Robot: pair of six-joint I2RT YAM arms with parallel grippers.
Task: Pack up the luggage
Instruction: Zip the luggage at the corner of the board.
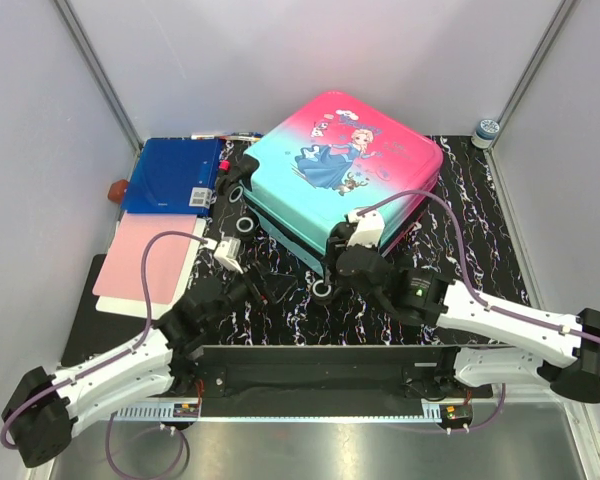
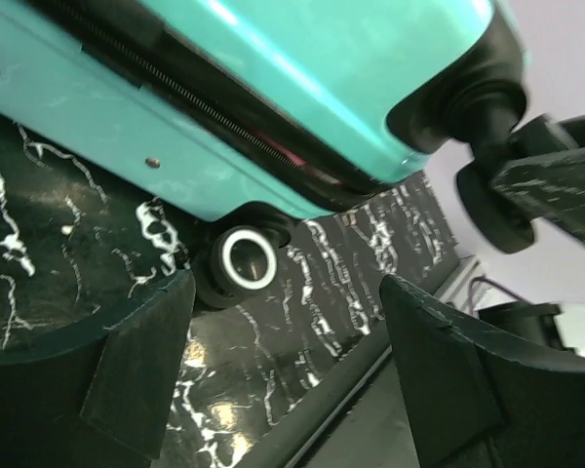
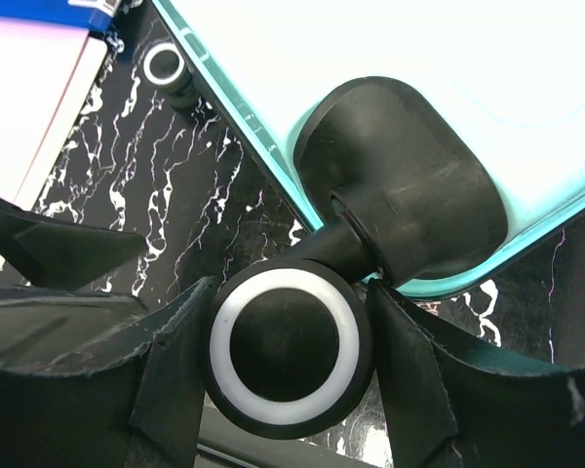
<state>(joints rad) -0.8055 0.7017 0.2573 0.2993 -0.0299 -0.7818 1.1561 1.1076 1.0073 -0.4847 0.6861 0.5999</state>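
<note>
Closed luggage [image 1: 345,165], lying flat on the marbled surface [image 1: 480,240], mid-rear, your right gripper [image 3: 291,312] clenched on its near corner wheel [image 1: 322,290], your left gripper [image 2: 288,322] released, fingers wide apart, near its front side.

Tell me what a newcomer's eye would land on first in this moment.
The pink-to-teal princess suitcase lies closed in the middle of the black marbled table. At its near corner the right hand clamps a black wheel with a white ring, while the left hand hangs open just to the left. A blue folder lies at the far left.
</note>
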